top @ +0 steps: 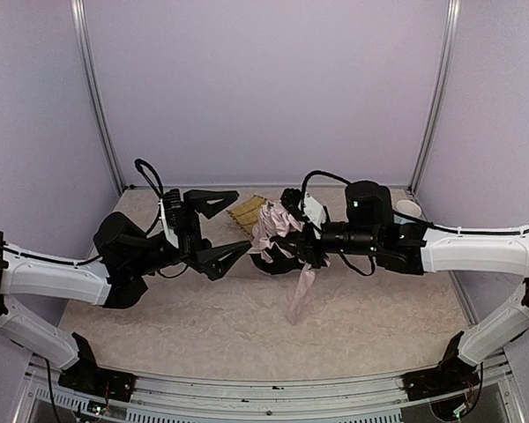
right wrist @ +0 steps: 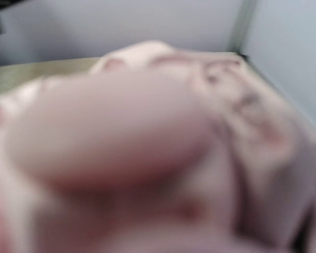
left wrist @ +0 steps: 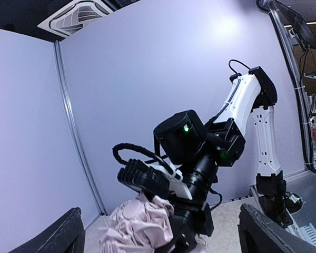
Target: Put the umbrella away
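Lilac walls all round, cream fuzzy desk (top: 203,326) below. Your left gripper (top: 238,225) has its fingers spread wide w/ nothing between, just left of the umbrella (top: 271,227). Umbrella's mid-desk, pink canopy bunched against the right gripper (top: 289,245), whose fingers are clamped into the fabric; a pink strip trails toward you. Right wrist cam: blurred pink mostly. Bamboo tray (top: 245,211) sits just behind.

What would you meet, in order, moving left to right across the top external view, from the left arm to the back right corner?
First the left arm's white link → left gripper, standing open → umbrella, pale pink and bunched → white cup.
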You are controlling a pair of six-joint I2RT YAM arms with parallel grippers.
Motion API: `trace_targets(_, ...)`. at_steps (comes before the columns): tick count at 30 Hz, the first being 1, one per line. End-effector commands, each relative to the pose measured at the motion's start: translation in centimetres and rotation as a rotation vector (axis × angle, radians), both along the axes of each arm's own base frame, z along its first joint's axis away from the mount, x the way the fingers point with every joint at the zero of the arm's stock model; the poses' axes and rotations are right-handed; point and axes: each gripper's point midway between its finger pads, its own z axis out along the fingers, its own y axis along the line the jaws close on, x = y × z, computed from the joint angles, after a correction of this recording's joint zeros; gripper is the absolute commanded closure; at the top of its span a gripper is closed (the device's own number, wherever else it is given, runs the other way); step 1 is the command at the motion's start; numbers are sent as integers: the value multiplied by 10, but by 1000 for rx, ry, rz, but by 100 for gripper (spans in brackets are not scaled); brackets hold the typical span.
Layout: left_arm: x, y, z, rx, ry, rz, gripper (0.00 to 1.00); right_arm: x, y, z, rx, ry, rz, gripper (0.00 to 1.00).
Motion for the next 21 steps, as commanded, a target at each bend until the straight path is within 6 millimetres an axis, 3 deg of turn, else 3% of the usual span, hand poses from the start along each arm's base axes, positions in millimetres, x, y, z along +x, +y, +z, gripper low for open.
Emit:
trace_targets(1,-4,15,-19,98,-24,50,5,22,-22,64,113,-68,-121,100)
trace_targets(4,-17,9,-48,212,-21,-22,27,20,-26,92,136,-108,-107,100)
trace_targets(6,-20,0,-71,266,26,-81,40,9,-23,110,160,-134,-42,100)
trace_targets(8,-21,-9,-84,274,61,-137,45,-5,-21,129,194,-156,29,100)
trace_targets(11,-19,-24,-92,265,67,-198,41,-22,-17,146,218,-172,130,100)
trace_targets(13,-12,-38,-92,261,78,-220,32,-28,-14,152,222,-180,169,100)
trace_targets(17,4,-65,-97,280,105,-251,19,-32,-11,163,229,-196,197,100)
trace_targets(21,5,-86,-108,291,122,-292,10,-33,-7,171,249,-204,216,100)
